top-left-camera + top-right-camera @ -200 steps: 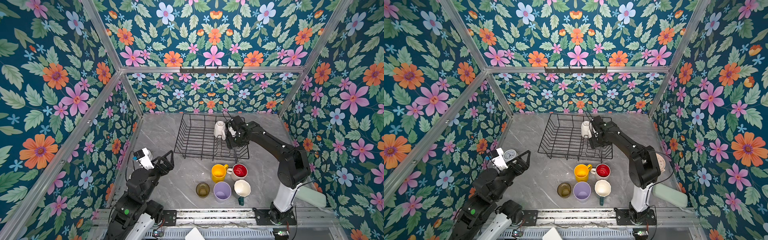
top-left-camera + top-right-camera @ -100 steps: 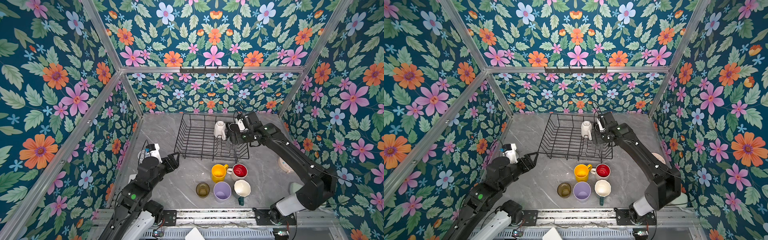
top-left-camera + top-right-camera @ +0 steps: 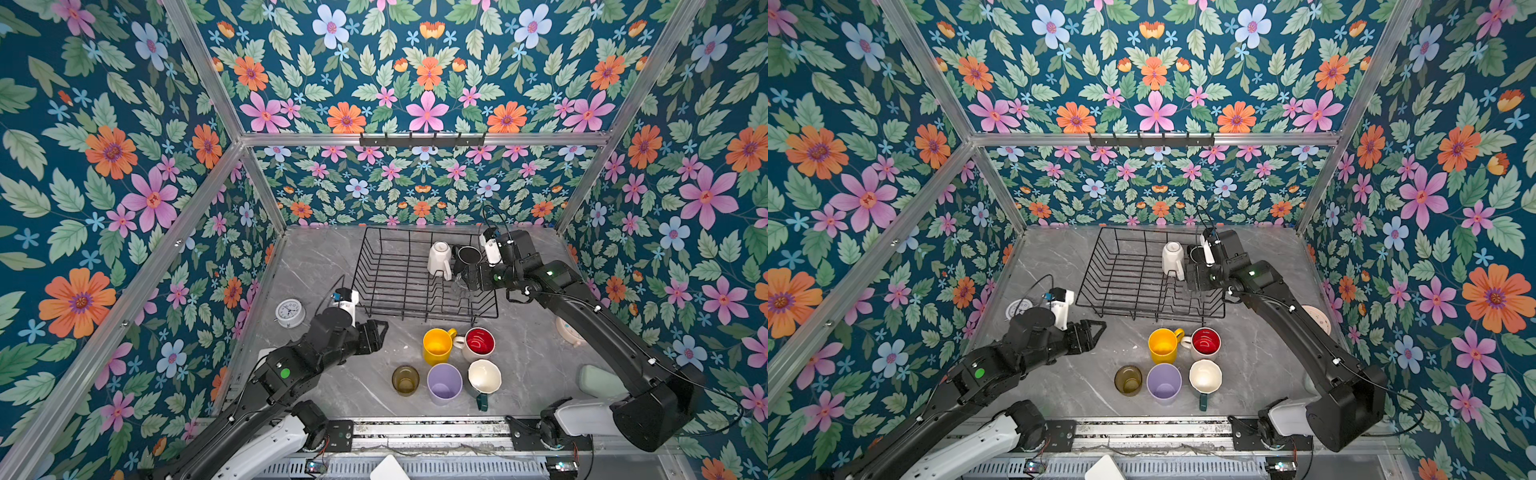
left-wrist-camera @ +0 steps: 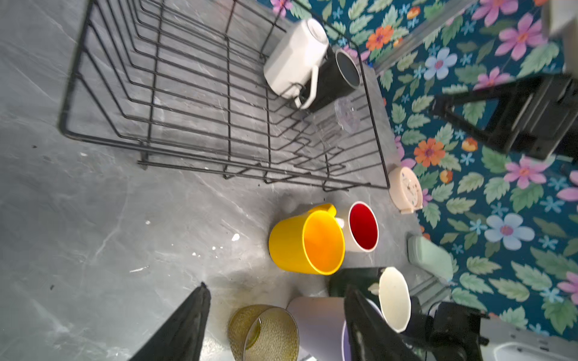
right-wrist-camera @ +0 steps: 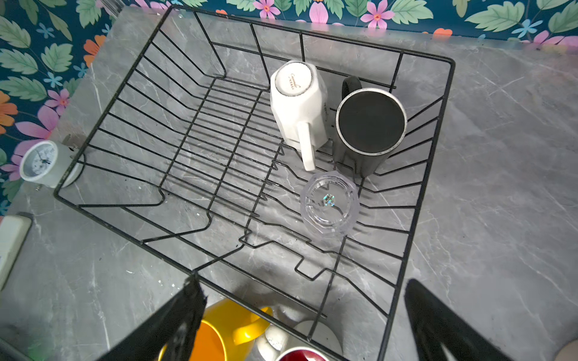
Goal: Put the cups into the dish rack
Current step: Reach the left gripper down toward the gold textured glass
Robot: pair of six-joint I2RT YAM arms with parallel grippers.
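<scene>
- In both top views the right end effector hangs over the large black wire dish rack, jaws spread and empty. Just ahead of it in the rack stand an upturned white ceramic mug and a black mug. The left end effector, also parted and empty, points toward five cups on the grey marble tabletop: yellow plastic mug, red-lined mug, olive-amber pebbled glass, lilac tumbler and teal mug with cream inside.
- In the left wrist view the olive-amber pebbled glass stands just ahead, in line with the gap between the fingers. It looks stiff but breakable. Its textured wall should give grip, so a moderate squeeze across the body below the rim seems right.
- In the right wrist view a clear faceted glass sits bottom-up in the rack ahead of the fingers, untouched. It is probably slick and fragile.
</scene>
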